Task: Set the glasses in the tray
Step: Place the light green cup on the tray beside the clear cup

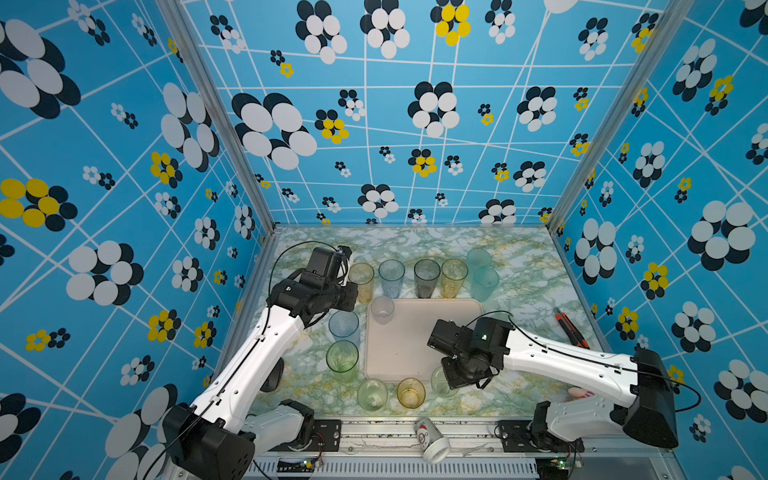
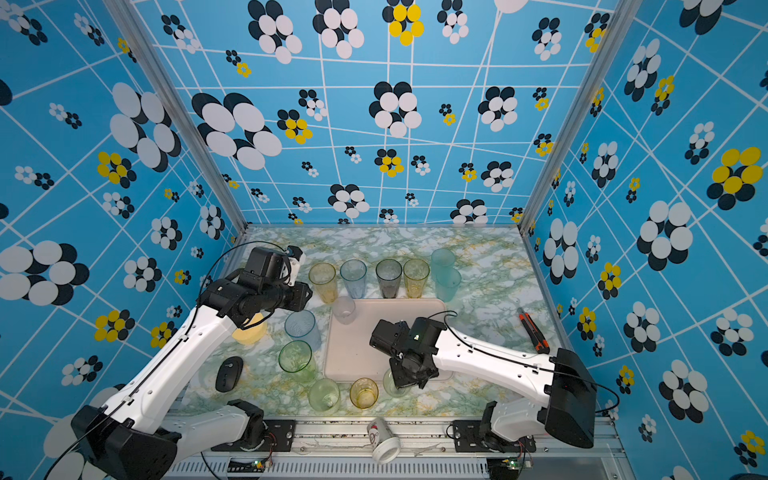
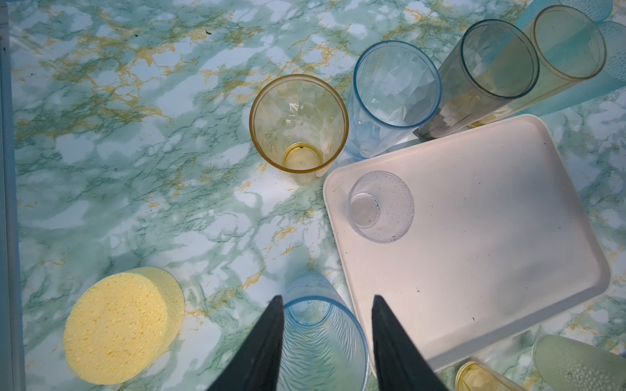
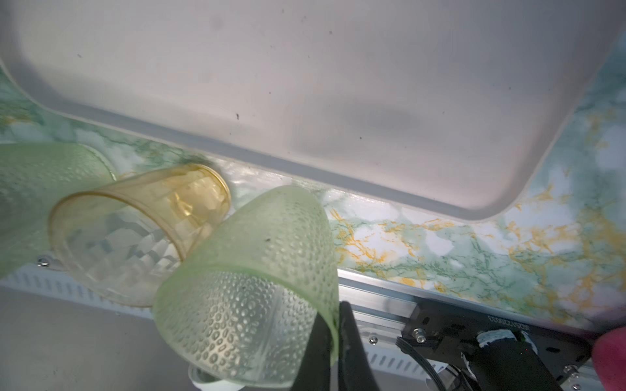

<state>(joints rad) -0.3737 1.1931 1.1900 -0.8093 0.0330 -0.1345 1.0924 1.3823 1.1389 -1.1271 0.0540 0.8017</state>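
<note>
The cream-pink tray (image 1: 415, 336) lies mid-table, and one small clear glass (image 1: 382, 309) stands in its far left corner. My right gripper (image 4: 333, 315) is shut on the rim of a short pale-green dimpled glass (image 4: 250, 298), one finger inside and one outside, just off the tray's near edge. A short amber glass (image 4: 142, 220) sits right beside it. My left gripper (image 3: 327, 298) hangs open above a blue ribbed glass (image 3: 321, 342) left of the tray. Several tall glasses (image 1: 427, 276) line the tray's far side.
A green glass (image 1: 342, 359) and another pale-green glass (image 1: 372, 394) stand near the tray's front left. A yellow sponge (image 3: 122, 325) and a black mouse (image 2: 228, 374) lie at the left. An orange-black knife (image 1: 571, 328) is at the right, and a paper cup (image 1: 430, 440) lies on the front rail.
</note>
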